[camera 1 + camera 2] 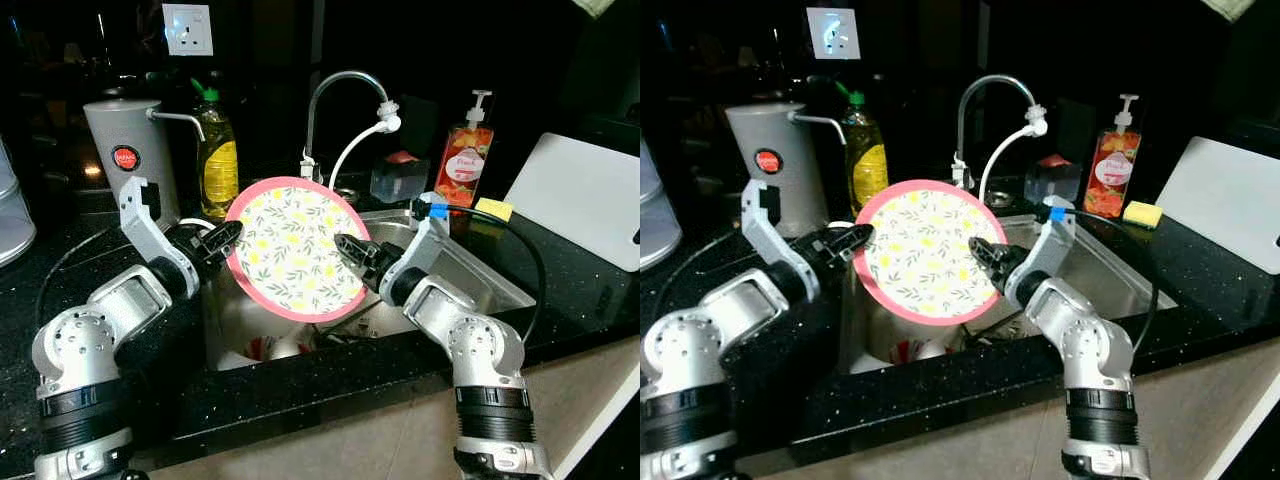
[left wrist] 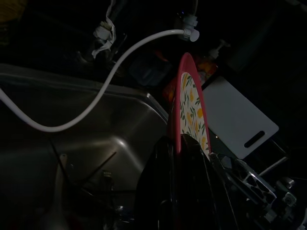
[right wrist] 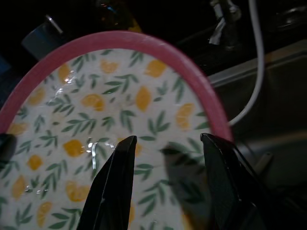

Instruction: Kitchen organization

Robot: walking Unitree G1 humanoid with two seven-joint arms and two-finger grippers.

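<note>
A round plate [image 1: 295,245] with a pink rim and a lemon-and-leaf pattern stands on edge above the steel sink [image 1: 480,270]. My left gripper [image 1: 230,236] is shut on its left rim; the left wrist view looks along the pink edge of the plate [image 2: 189,103] running out from between the fingers. My right gripper [image 1: 345,245] is open at the right side of the plate. Its two fingers [image 3: 120,163] are spread in front of the patterned face [image 3: 96,100], not closed on it.
Behind the sink rise a curved faucet [image 1: 345,85] and a white hose [image 1: 360,145]. A yellow dish-soap bottle [image 1: 217,155] and a grey dispenser [image 1: 125,150] stand back left. A pump bottle [image 1: 468,155], yellow sponge [image 1: 493,209] and white cutting board [image 1: 585,195] are at right. Dishes [image 1: 270,348] lie in the sink.
</note>
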